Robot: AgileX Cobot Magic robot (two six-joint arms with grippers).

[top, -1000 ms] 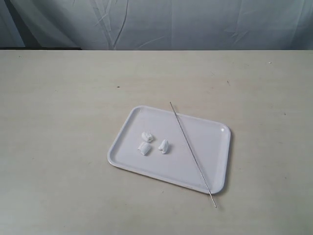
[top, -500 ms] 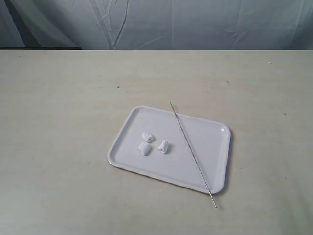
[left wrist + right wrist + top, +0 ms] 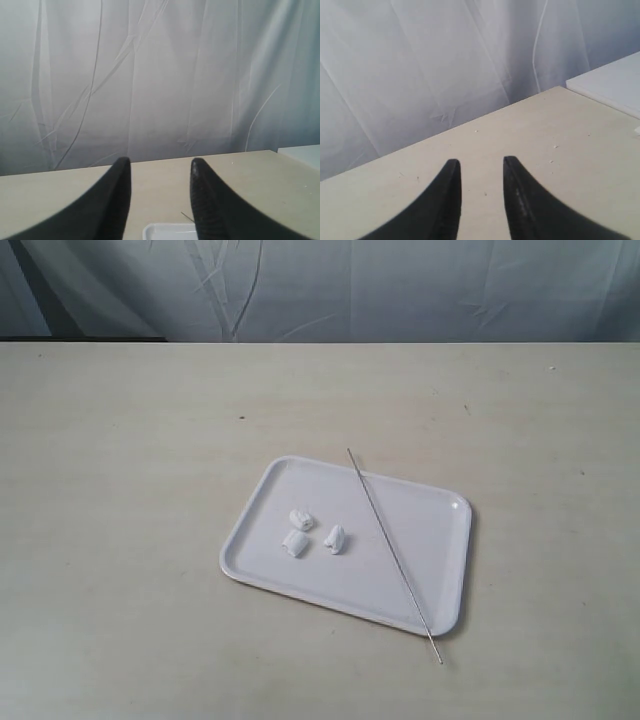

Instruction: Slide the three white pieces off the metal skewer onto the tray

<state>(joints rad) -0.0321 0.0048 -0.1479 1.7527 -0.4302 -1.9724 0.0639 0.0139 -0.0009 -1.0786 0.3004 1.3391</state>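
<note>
Only the exterior view shows three white pieces (image 3: 294,543) on the tray (image 3: 430,540).

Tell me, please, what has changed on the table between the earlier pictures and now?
Nothing has visibly changed. The three white pieces lie loose on the tray in the same places. The metal skewer rests bare across the tray at the same slant, with its near end past the rim.
</note>
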